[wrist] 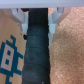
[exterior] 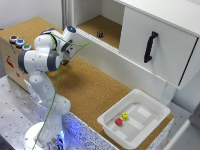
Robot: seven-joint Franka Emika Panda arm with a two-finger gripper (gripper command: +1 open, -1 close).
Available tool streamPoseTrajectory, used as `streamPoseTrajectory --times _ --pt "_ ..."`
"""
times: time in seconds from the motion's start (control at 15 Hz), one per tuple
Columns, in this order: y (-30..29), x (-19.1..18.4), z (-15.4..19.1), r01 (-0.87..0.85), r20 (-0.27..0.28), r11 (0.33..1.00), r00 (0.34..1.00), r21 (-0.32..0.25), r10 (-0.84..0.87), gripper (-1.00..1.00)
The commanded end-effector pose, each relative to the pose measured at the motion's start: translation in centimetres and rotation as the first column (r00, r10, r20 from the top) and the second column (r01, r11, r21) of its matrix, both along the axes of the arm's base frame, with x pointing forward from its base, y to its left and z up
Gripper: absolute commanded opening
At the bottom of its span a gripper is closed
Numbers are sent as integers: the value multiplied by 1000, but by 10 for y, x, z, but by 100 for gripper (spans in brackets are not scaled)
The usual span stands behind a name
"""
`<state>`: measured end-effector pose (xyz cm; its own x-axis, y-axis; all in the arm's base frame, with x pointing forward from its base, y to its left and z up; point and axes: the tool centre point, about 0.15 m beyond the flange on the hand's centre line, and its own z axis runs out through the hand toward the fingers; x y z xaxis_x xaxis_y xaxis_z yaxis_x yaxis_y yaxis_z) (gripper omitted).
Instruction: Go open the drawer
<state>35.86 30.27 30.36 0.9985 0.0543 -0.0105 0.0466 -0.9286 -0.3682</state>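
The drawer [exterior: 122, 62] is in the box with the coloured buttons and has a black handle, and it looks closed. My gripper [exterior: 66, 58] hangs over the cork tabletop near the exterior view's left, with its fingers on the drawer's handle. In the wrist view the gripper [wrist: 37, 22] has its two pale fingers [wrist: 22, 19] standing apart, with a dark band [wrist: 36, 55] running between them over the cork. That band is the drawer's handle. I cannot tell whether the drawer itself shows in the wrist view.
Above the long white panel is an open shelf with a small dark cube [exterior: 100, 34] and a large white door with a black vertical handle [exterior: 150, 46]. A white tray [exterior: 107, 121] holds a red block [exterior: 119, 121] and a yellow block [exterior: 125, 116]. A cardboard box with coloured buttons [exterior: 12, 55] stands beside the arm.
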Motion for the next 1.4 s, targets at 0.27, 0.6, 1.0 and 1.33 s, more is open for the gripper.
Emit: streamPoseTrajectory --times 0.27,0.6,1.0,1.33 --pt "-71 3 -29 5 -9 999 1000 40 -4 -100" --pt "-102 6 -28 37 -6 999 999 36 -37 -100" --pt "-145 9 -21 109 2 994 994 15 -109 -100" --pt "-174 7 -10 181 1 983 983 -7 -181 100"
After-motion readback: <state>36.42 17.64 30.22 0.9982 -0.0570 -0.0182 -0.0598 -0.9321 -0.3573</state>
